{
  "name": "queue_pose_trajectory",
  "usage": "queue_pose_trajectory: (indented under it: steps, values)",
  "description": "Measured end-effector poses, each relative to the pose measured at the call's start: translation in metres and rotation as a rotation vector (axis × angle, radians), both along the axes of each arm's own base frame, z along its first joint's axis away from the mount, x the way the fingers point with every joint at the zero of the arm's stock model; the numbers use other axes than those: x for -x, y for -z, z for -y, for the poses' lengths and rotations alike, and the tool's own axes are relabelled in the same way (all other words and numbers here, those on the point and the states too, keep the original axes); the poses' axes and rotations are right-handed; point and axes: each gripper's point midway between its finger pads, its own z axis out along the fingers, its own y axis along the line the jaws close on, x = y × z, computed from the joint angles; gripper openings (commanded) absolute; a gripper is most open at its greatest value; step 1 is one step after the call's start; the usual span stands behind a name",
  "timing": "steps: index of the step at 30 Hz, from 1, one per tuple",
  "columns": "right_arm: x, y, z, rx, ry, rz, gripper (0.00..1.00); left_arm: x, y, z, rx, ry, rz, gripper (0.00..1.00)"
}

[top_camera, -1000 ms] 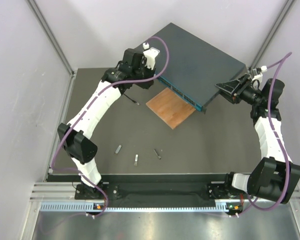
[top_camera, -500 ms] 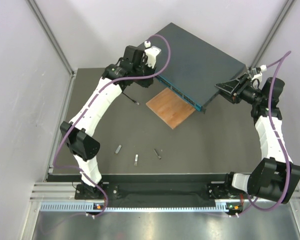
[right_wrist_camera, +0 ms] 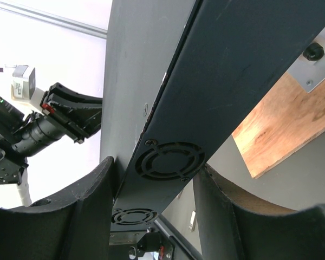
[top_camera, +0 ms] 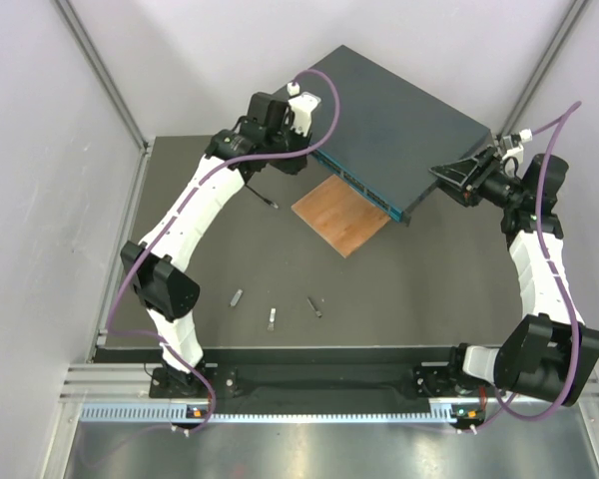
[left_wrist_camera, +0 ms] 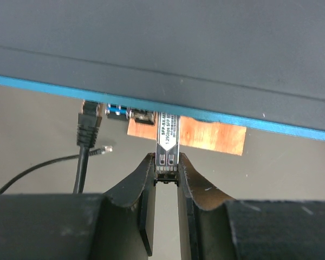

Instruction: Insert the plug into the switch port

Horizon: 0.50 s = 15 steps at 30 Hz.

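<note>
I see my left arm stretched far forward, the left gripper [left_wrist_camera: 167, 163] narrowed, its fingers [left_wrist_camera: 145, 187] pinching the plug [left_wrist_camera: 167, 138] between them. My right arm is bent upward at the elbow, the right gripper [right_wrist_camera: 155, 169] half-spread and clamped across the switch [right_wrist_camera: 206, 81].

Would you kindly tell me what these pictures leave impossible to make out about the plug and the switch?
- Left wrist view: how deep the plug sits; the switch overhangs its tip.
- Left wrist view: the plug's label print is too small.
- Top view: three small pieces on the table, too small to identify.
</note>
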Motion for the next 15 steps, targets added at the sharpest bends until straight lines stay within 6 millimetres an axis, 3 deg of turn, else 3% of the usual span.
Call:
queue_pose_trajectory:
  steps: [5, 10, 15]
  values:
    - [0.0, 0.0, 0.0, 0.0, -0.002, 0.0, 0.0, -0.016, 0.001, 0.011, 0.035, 0.009, 0.049, 0.0]
    - [0.0, 0.0, 0.0, 0.001, -0.002, -0.001, 0.0, -0.018, 0.0, 0.012, 0.037, 0.017, 0.056, 0.0]
    - [0.0, 0.0, -0.001, 0.001, -0.003, -0.001, 0.0, -0.018, 0.0, 0.011, 0.034, 0.02, 0.058, 0.36]
